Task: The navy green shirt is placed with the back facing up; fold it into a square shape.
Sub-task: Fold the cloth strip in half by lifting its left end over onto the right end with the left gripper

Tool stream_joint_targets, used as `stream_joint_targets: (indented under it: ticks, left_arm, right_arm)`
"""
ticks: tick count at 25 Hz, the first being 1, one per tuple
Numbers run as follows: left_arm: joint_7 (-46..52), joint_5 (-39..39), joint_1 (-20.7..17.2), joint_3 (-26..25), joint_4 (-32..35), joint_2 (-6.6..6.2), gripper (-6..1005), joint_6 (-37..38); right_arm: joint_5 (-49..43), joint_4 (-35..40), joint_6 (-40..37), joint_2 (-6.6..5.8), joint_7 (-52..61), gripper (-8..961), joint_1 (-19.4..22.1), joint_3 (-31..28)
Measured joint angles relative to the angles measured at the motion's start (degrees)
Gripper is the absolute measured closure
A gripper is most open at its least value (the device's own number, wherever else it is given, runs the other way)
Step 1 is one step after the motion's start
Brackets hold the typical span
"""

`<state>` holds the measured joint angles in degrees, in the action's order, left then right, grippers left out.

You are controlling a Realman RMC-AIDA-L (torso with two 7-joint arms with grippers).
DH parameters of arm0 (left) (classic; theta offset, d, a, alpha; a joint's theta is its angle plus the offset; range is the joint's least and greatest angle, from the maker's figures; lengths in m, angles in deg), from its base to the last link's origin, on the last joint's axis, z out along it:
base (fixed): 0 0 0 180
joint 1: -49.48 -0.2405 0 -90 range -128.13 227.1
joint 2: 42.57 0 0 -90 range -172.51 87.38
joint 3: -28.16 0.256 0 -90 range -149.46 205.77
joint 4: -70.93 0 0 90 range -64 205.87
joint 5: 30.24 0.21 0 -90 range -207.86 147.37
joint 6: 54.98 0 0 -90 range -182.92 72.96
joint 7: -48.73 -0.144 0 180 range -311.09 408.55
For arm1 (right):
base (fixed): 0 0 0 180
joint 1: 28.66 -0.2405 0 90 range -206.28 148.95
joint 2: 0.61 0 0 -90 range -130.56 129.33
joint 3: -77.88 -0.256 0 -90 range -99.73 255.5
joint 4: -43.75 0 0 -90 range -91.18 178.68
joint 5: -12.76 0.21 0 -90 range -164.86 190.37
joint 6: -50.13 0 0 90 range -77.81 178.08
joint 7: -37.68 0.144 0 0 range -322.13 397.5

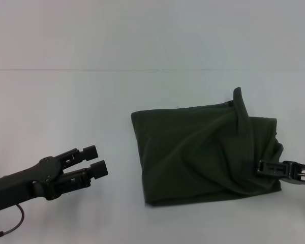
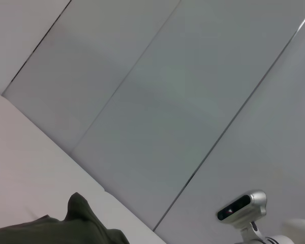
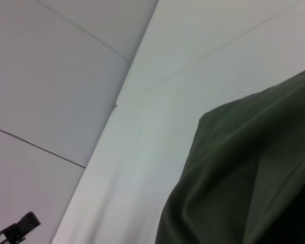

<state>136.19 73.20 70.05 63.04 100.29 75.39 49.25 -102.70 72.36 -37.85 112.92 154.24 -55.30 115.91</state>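
Nearest the head camera, the left gripper [image 1: 95, 160] is hovering over the bare white table [image 1: 66, 112] at lower left, its two dark fingers spread slightly apart and holding nothing. Well apart from it, the navy green shirt [image 1: 203, 155] is lying on the table's right half, folded into a rough, rumpled rectangle with diagonal creases and one flap sticking up at its far right corner. Only plain dark olive cloth is showing; no lettering or label is readable. At the shirt's right edge, the right gripper [image 1: 264, 168] is reaching in from the right, its tip touching the cloth; whether it is pinching the fabric cannot be told.
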Motion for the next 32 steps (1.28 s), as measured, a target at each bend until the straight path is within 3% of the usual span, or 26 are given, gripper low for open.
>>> stream_joint_targets:
  ticks: [20,26,28,32]
  left_arm:
    - [0.08,0.13,-0.09,0.01,0.00,-0.01,91,0.19]
    - [0.08,0.12,0.05,0.01,0.00,-0.06,91,0.26]
    - [0.08,0.10,0.16,0.01,0.00,-0.09,91,0.26]
    - [0.07,0.06,0.31,0.01,0.00,-0.10,91,0.23]
  right_arm:
    - [-2.70,3.99,0.95,1.18,2.88,169,-1.61,2.62]
    - [-3.86,4.00,0.95,1.25,3.43,423,-1.88,2.52]
    - [-3.85,4.00,0.74,1.12,3.57,641,-1.83,2.25]
    - [-3.59,4.00,0.21,0.85,3.66,794,-1.45,1.53]
